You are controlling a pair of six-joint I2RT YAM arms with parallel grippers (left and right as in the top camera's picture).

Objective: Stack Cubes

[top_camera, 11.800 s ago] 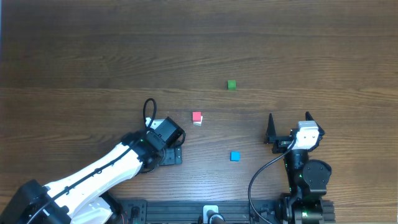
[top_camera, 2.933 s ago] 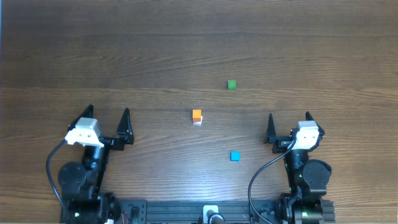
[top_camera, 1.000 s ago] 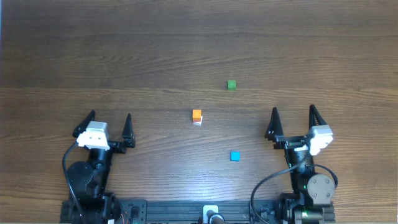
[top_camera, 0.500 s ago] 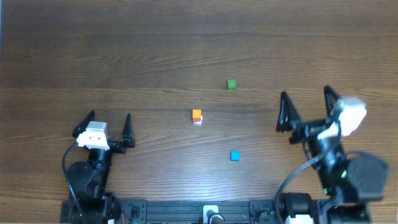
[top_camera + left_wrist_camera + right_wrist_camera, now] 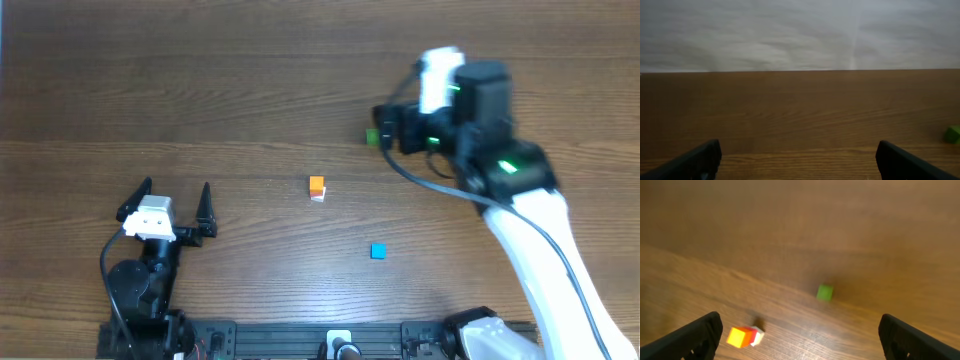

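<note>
The orange cube [image 5: 317, 184] is seen resting on a red cube [image 5: 318, 196] near the middle of the tabletop [image 5: 200, 80], so a three-high stack is already formed there. The green cube [image 5: 825, 292] is left alone farther out on the tabletop, well apart from the stack. The blue cube [image 5: 377, 251] lies alone on the side nearer the arm bases. Both are judged to be waiting for stacking.

The right claw [image 5: 800, 317] is held above the tabletop with its fingers spread wide and nothing between them. In its wrist view the green cube is framed ahead, roughly midway between the fingers, which suggests it is being lined up for that cube.

The left claw [image 5: 175, 185] is likewise spread wide and empty. It is kept near its base, probably so that the middle is left free for the other arm.
</note>
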